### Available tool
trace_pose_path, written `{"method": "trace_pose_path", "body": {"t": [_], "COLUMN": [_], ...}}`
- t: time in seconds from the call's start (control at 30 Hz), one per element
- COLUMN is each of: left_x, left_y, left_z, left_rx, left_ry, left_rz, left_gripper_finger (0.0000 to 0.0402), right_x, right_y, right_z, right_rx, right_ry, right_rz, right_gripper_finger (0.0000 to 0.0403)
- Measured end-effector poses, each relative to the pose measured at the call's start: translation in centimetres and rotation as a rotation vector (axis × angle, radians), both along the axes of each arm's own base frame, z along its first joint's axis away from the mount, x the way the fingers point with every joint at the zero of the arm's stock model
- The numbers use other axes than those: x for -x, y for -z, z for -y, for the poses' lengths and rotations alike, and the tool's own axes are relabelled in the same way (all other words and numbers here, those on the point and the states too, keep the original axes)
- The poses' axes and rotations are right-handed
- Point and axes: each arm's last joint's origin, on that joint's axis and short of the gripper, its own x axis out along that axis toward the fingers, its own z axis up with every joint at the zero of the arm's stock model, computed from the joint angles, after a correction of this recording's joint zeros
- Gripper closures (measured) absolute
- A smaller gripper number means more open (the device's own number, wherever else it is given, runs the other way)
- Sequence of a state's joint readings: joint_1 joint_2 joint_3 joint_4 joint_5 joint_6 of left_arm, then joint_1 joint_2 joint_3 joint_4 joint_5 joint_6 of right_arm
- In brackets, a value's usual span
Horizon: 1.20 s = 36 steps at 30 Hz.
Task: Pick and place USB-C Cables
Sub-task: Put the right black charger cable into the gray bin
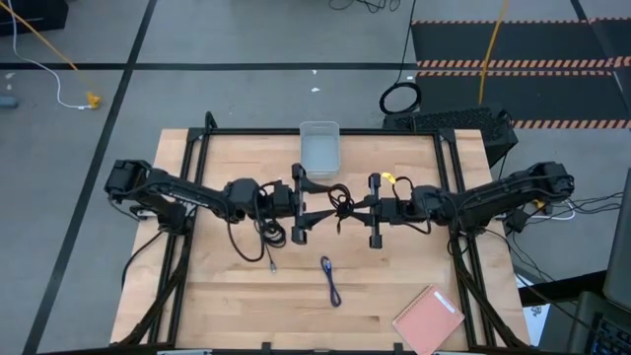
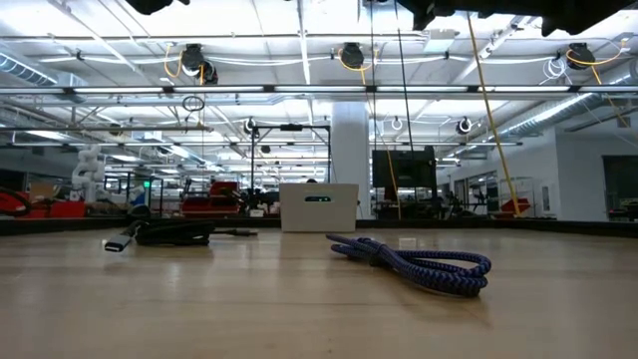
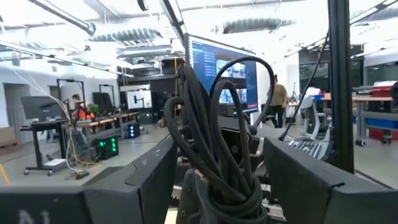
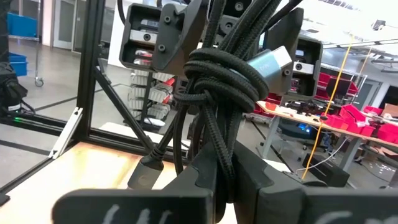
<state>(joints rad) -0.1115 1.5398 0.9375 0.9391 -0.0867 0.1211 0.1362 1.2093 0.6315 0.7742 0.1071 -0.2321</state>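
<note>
Both arms meet over mid-table, facing each other, with one black braided coiled USB-C cable (image 1: 340, 204) between them. Only the right gripper (image 1: 373, 209) has it.

Right wrist view: the knotted black bundle (image 4: 217, 81) sits right in the gap between the right fingers (image 4: 199, 168), strands running down into the pinch, silver plug end (image 4: 268, 62) sticking out beside the knot. Right fingers are clamped on the cable.

Left wrist view: the same cable's loops (image 3: 214, 124) stand up between the left fingers (image 3: 155, 174), bundle between the fingertips. The fingers look set apart with the cable filling the gap; they stand open around it, not gripping it.

Second black coiled cable (image 1: 266, 237) lies on the wooden table (image 1: 227, 296), just below the left gripper, untouched. Blue-purple braided cable (image 1: 330, 279) lies on the wood nearer the front edge, well apart from both finger pairs.

Clear plastic bin (image 1: 318, 148) sits beyond the grippers at the far edge. Pink flat pad (image 1: 429, 318) lies at the front right.
</note>
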Motion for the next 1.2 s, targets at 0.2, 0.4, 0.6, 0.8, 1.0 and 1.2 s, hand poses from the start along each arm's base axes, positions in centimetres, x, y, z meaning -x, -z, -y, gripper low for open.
{"method": "trace_pose_path", "body": {"t": [0.2, 0.4, 0.6, 0.8, 1.0, 1.2], "left_x": [-0.1, -1.2, -1.3, -1.3, -1.4, -1.4], "left_y": [-0.2, -1.5, -2.0, -2.0, -1.8, -1.8], "left_z": [0.0, -0.1, 0.2, 0.2, 0.2, 0.2], "left_rx": [0.016, 0.038, 0.033, 0.033, 0.035, 0.029], "left_ry": [0.007, 0.016, 0.022, 0.022, 0.023, 0.024], "left_rz": [-0.006, -0.131, -0.134, -0.137, -0.152, -0.154], "left_gripper_finger": [0.0181, 0.0192, 0.0209, 0.0252, 0.0294, 0.0344], "right_x": [0.0, 0.0, 0.0, 0.0, 0.0, 0.0], "right_y": [0.0, 0.1, 0.1, 0.1, 0.1, 0.1], "right_z": [0.1, 0.1, 0.1, 0.1, 0.1, 0.2], "right_rx": [0.0, 0.012, 0.013, 0.014, 0.014, 0.01], "right_ry": [0.004, 0.006, 0.006, 0.006, 0.006, 0.043], "right_rz": [-0.002, -0.007, -0.008, -0.016, -0.016, -0.016], "right_gripper_finger": [0.039, 0.039, 0.039, 0.039, 0.039, 0.0389]}}
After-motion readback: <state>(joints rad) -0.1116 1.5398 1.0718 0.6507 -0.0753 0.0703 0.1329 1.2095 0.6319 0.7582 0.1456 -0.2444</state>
